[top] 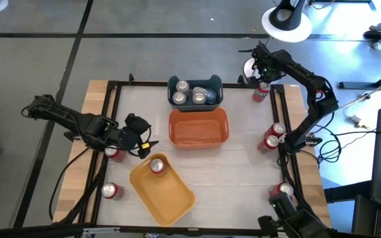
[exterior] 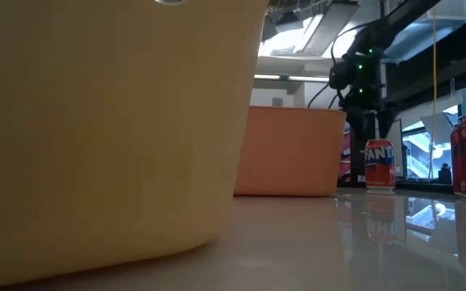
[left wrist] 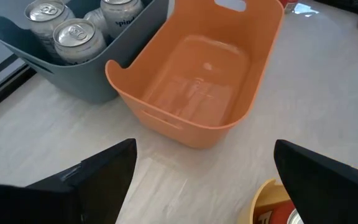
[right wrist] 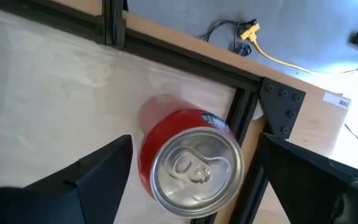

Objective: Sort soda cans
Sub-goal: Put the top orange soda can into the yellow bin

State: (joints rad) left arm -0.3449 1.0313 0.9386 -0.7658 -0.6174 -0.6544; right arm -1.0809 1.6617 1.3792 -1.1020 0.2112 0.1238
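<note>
Soda cans stand upright on the table. Silver ones (top: 195, 94) fill the blue bin (top: 174, 83), and one red can (top: 157, 165) sits in the yellow bin (top: 170, 198). The orange bin (top: 198, 127) holds nothing. My right gripper (right wrist: 192, 142) hangs open, pointing down, over a red can (right wrist: 188, 165) at the table's far right corner (top: 261, 92). Its fingers stand on either side of that can, apart from it. My left gripper (left wrist: 205, 149) is open near the table's left side (top: 141, 137), facing the orange bin (left wrist: 197, 81).
More red cans stand by the left edge (top: 114, 153) (top: 111, 192) and along the right edge (top: 278, 130) (top: 268, 143) (top: 282, 192). A black frame rail (right wrist: 244, 106) runs close beside the corner can. In the low view the yellow bin (exterior: 103, 121) hides most of the table.
</note>
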